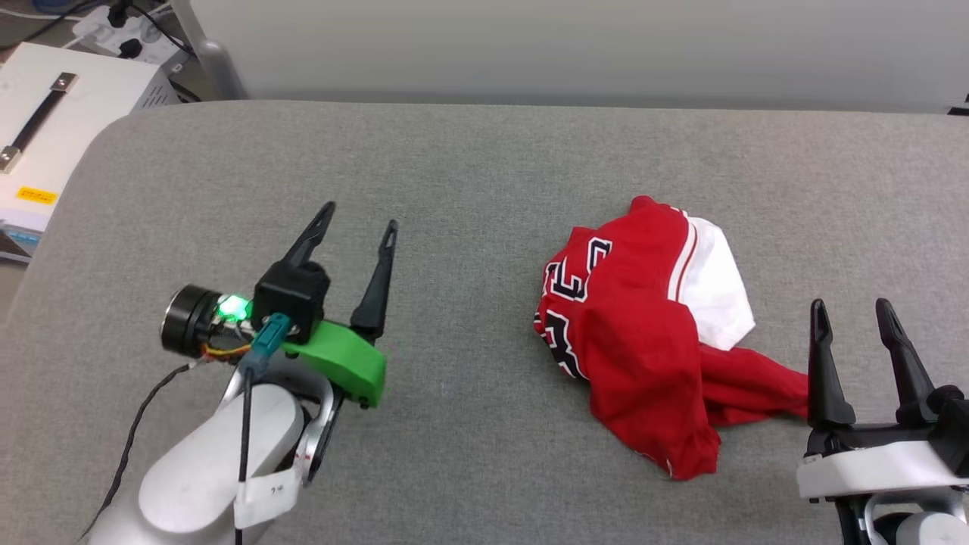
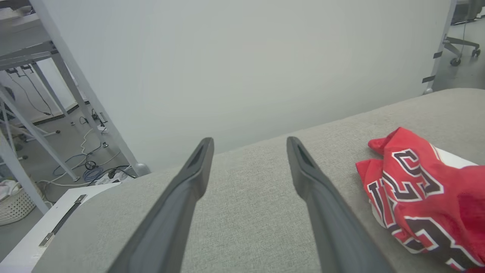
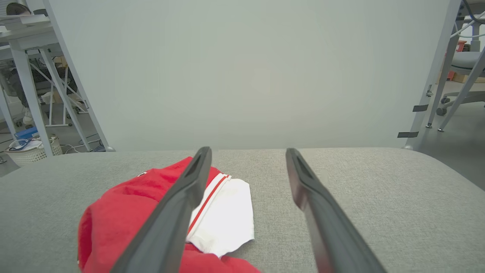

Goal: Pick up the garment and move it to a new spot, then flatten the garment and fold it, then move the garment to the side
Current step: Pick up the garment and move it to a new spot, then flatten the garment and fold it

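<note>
The red shirt (image 1: 643, 333) is lying in a crumpled heap on the right side of the grey padded table (image 1: 469, 166), with a white sleeve (image 1: 719, 288) on its far-right side. The right gripper (image 1: 851, 303) sits just beside its near-right edge, fingers wide, empty. The left gripper (image 1: 360, 215) is well off to the left, also wide and empty.

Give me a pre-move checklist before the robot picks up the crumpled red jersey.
1. Left gripper open, holding nothing: ok.
2. Right gripper open, holding nothing: ok.
3. Garment wholly on the grey table: ok.
4. Garment lying flat: not ok, it is bunched, with the white sleeve showing on its right.
5. Cloth near a gripper: ok, a red fold ends close beside the right gripper.
6. Collar and hem located: cannot tell.
</note>
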Tool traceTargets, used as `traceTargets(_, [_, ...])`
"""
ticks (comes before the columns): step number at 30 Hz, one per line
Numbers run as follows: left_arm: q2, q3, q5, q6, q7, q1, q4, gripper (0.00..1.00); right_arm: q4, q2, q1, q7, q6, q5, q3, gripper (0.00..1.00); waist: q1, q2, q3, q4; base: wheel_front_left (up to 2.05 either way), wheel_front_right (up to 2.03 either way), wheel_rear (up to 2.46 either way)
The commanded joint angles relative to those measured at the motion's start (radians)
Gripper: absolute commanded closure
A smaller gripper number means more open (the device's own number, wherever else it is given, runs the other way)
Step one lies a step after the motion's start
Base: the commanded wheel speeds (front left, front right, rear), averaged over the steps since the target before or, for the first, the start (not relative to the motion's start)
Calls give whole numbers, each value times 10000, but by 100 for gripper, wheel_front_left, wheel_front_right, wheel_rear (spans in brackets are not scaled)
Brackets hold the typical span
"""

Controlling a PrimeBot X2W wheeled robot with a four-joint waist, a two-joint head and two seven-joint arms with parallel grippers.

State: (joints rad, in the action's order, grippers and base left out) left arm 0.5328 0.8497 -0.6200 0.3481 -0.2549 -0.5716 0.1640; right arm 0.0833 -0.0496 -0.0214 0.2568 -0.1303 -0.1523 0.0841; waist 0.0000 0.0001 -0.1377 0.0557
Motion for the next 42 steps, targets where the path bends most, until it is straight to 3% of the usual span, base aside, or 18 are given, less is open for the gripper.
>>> traceTargets(1, [51, -318, 69, 249, -55, 456, -184, 0, -90, -7, -145, 49, -4, 31, 5, 0, 0, -1, 269, 242, 0, 0, 0])
traceTargets(7, [-182, -2271, 961, 975, -65, 2421, -1163, 0, -405, -7, -314, 49, -4, 34, -102, 0, 0, -1, 487, 303, 0, 0, 0])
traceTargets(10, [-495, -3114, 1408, 914, -66, 3389, -1524, 0, -489, -7, -379, 49, -4, 52, -139, 0, 0, -1, 571, 313, 0, 0, 0])
traceTargets(14, [-1102, -4233, 1991, 534, -67, 4540, -1819, 0, -633, -7, -514, 49, -4, 69, -224, 0, 0, -1, 725, 333, 0, 0, 0])
traceTargets(22, [-2391, -6021, 3303, -736, -67, 6024, -1928, 0, -924, -7, -802, 49, -4, 68, -455, 0, 0, -1, 1030, 324, 0, 0, 0])
traceTargets(30, [-3175, -6727, 4317, -1933, -68, 6792, -1631, 0, -1133, -7, -1133, 49, -4, -9, -603, 0, 0, -1, 1245, 296, 0, 0, 0])
traceTargets(42, [-3913, -7551, 5034, -2807, -68, 7080, -1354, 0, -1359, -7, -1352, 49, -4, -96, -679, 0, 0, -1, 1348, 321, 0, 0, 0])
